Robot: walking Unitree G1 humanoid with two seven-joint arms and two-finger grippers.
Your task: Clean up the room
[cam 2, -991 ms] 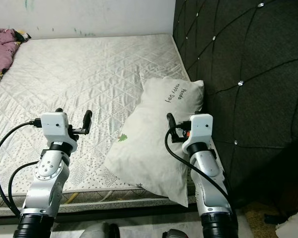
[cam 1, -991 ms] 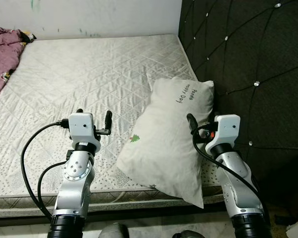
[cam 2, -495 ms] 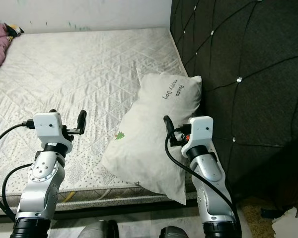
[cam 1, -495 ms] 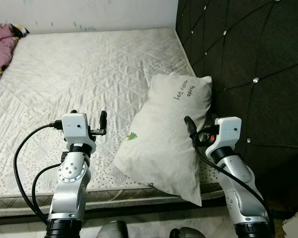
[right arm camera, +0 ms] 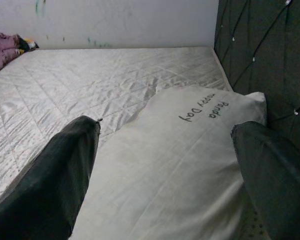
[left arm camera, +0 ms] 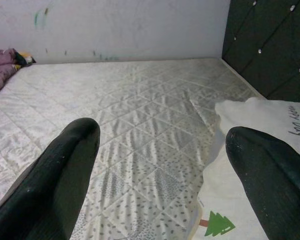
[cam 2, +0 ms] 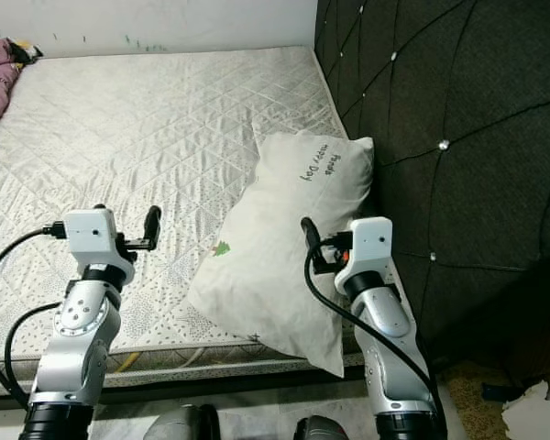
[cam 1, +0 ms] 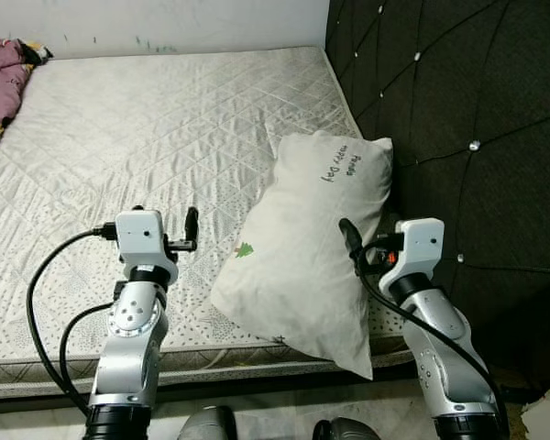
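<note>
While the right pincer [cam 2: 330, 246] hangs spread over the near end of the pillow [cam 1: 307, 247], holding nothing, the left pincer [cam 1: 165, 240] is just as wide apart and empty above the bare mattress [cam 1: 156, 128], just beside the pillow's left edge. The pillow lies slantwise on the bed, its far end against the dark padded headboard [cam 1: 458, 101] and its near corner hanging over the mattress edge; it bears a small green tree print [left arm camera: 216, 224] and some lettering. Far off at the bed's upper left corner sits a purple cloth [cam 1: 2, 78].

The step in hand looks like taking hold of the pillow to straighten it. To do it well, the 2 pincers should probably come down on opposite long edges (the stuffing is soft, so a shallow pinch may slip off) and gather a good fold of cover before lifting. Keeping both lifts level should stop the loose near corner dragging off the bed.
</note>
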